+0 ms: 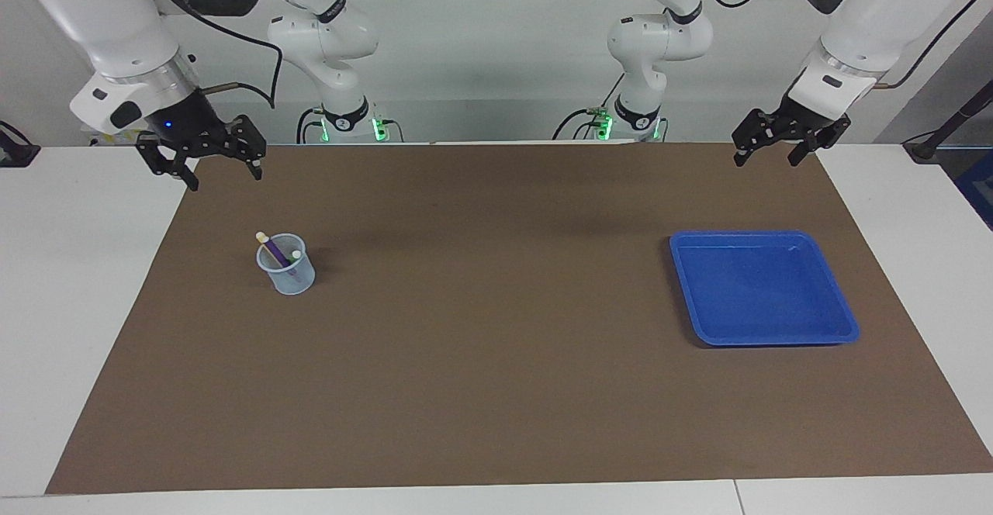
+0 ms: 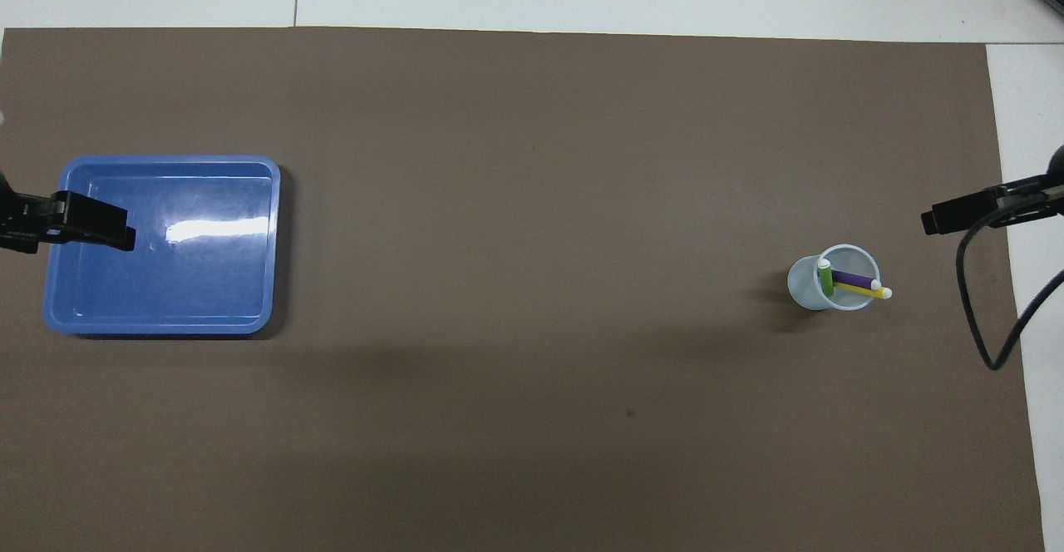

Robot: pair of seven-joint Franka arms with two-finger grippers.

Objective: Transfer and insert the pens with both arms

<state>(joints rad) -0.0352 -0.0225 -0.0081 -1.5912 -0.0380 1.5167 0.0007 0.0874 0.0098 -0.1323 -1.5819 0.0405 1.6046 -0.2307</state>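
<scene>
Right claw (image 1: pixel 203 164): hangs open and empty over the corner of the brown mat (image 1: pixel 496 344) at the right arm's end of the bench (image 1: pixel 70 282), up in the air.
Left claw (image 1: pixel 783 143): also open and empty, raised over the mat's edge at the left arm's end; this arm waits.
Pens: all three stand in the clear cup (image 1: pixel 287 269), which sits on the mat below the right claw and a little toward the bench's middle from it; the yellow pen (image 2: pixel 860 288), purple pen (image 2: pixel 854 277) and green pen (image 2: pixel 825 278) lean together with pale ends up.
Tray: the blue tray (image 1: pixel 764 288) lies bare on the mat below the left claw; nothing is in it.
Step in hand: as I judge it, the inserting is done, since every pen is in the cup and neither claw has hold of anything.
Next move: probably the right claw moving back in toward the cup; any further reach by the right claw would call for a drop toward the cup rim without tipping it.
Edges: each claw sits at a mat edge, with white bench outward of it.
Open room: the mat between cup and tray is wide and bare, so either claw has free passage inward.
</scene>
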